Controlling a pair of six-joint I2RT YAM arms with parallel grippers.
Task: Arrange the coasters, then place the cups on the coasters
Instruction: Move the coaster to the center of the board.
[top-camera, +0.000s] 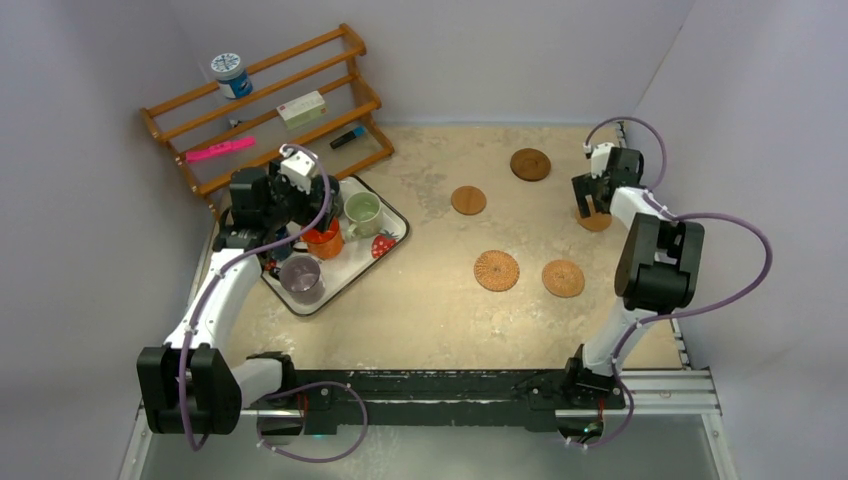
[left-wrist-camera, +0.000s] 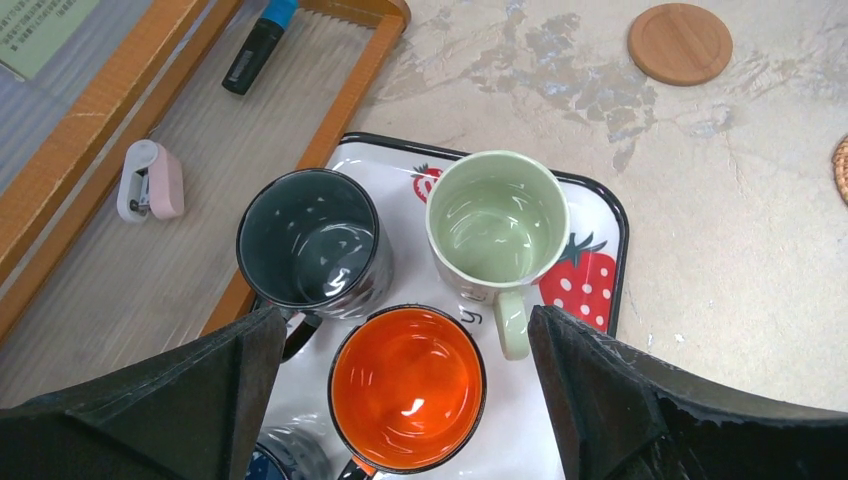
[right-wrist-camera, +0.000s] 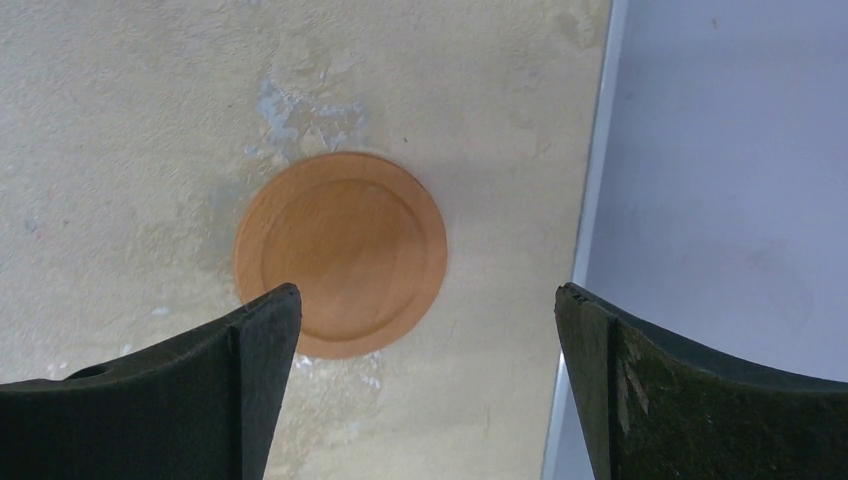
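Observation:
Four cups stand on the strawberry-print tray (left-wrist-camera: 595, 215): dark grey-green (left-wrist-camera: 308, 240), pale green (left-wrist-camera: 497, 215), orange (left-wrist-camera: 407, 388), and the rim of a dark blue one (left-wrist-camera: 262, 466). A purple-grey cup (top-camera: 301, 278) stands at the tray's near end. My left gripper (left-wrist-camera: 405, 320) hangs open above the orange cup, a finger on either side, touching nothing. Coasters lie on the table: dark brown (top-camera: 530, 164), plain (top-camera: 467, 200), wicker (top-camera: 496, 270), another (top-camera: 563, 278). My right gripper (right-wrist-camera: 428, 290) is open above the fifth coaster (right-wrist-camera: 340, 250), which lies flat by the right wall.
A wooden rack (top-camera: 270, 105) at the back left carries a lidded jar (top-camera: 231, 75), a small box (top-camera: 301, 109) and a pink item (top-camera: 219, 151). A blue marker (left-wrist-camera: 255, 50) and a small pink-white clip (left-wrist-camera: 150, 180) lie on the rack's lower shelf. The white wall (right-wrist-camera: 720, 200) borders the table's right edge.

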